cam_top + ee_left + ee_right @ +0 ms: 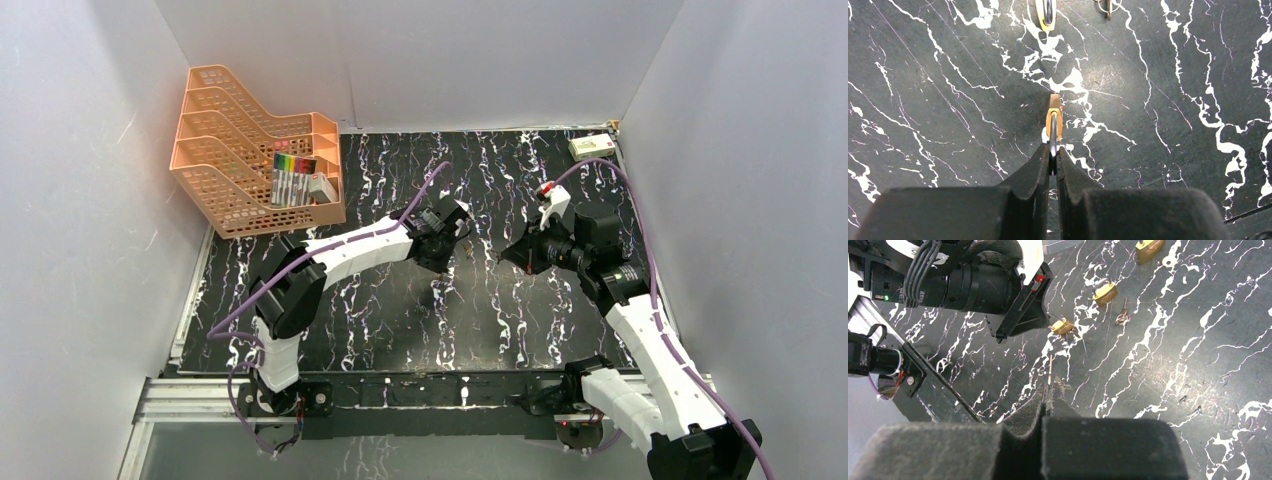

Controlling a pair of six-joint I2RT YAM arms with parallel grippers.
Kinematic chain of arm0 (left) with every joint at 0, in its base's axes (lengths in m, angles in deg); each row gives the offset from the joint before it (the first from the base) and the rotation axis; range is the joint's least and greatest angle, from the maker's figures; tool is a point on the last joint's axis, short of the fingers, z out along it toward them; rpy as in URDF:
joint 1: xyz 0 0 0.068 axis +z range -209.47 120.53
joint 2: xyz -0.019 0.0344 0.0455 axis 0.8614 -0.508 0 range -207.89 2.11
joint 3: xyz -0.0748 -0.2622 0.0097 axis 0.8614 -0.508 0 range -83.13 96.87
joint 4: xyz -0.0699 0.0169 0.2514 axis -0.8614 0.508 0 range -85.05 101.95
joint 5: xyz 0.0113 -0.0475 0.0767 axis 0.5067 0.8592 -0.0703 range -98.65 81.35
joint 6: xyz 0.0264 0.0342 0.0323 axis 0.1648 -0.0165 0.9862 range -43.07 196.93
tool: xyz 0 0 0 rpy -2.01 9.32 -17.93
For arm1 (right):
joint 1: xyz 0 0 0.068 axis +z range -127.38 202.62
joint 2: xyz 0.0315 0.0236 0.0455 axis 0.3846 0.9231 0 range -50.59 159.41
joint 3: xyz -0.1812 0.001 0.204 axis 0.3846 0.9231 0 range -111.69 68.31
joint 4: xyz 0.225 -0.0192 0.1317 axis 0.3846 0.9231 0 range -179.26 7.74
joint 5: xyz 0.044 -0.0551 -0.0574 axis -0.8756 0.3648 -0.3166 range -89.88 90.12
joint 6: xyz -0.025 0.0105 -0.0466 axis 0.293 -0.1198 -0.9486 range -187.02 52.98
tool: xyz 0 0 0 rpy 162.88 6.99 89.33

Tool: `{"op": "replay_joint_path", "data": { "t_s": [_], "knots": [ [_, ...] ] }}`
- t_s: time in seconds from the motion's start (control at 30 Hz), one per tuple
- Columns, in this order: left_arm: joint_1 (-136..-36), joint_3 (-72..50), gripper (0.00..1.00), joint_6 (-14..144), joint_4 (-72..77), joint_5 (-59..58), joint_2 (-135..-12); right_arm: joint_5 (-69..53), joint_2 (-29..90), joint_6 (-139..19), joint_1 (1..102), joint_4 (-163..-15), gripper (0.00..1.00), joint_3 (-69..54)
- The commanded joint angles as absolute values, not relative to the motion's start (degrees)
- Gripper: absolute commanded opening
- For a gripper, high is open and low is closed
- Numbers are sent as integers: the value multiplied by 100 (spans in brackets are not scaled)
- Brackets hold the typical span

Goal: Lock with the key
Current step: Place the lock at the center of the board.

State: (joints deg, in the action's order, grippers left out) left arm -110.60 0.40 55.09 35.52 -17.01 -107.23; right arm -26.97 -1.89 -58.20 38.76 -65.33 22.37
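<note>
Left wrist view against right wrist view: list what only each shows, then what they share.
Only the left wrist view: a close look from behind at the left gripper, shut on the shackle of the held padlock.
Only the right wrist view: the right gripper shut on a key, and a far padlock at the top edge.
Both: the held padlock, what looks like the same loose padlock and loose key bunch, and the marbled table.
</note>
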Motion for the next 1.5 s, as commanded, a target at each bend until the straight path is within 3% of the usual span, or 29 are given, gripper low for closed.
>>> {"op": "replay_joint_path", "data": {
  "t_s": [0.0,0.77,1.47],
  "knots": [
    [-11075,229,0,5424,3886,-1852,-10740,-2694,-271,-5823,3857,-6702,0,2242],
    [-11082,380,0,5385,3881,-1224,-10777,-2686,-256,-5832,3856,-6737,0,2252],
    [-11075,238,0,5390,3938,-1377,-10769,-2721,-300,-5832,3858,-6760,0,2313]
  ]
}}
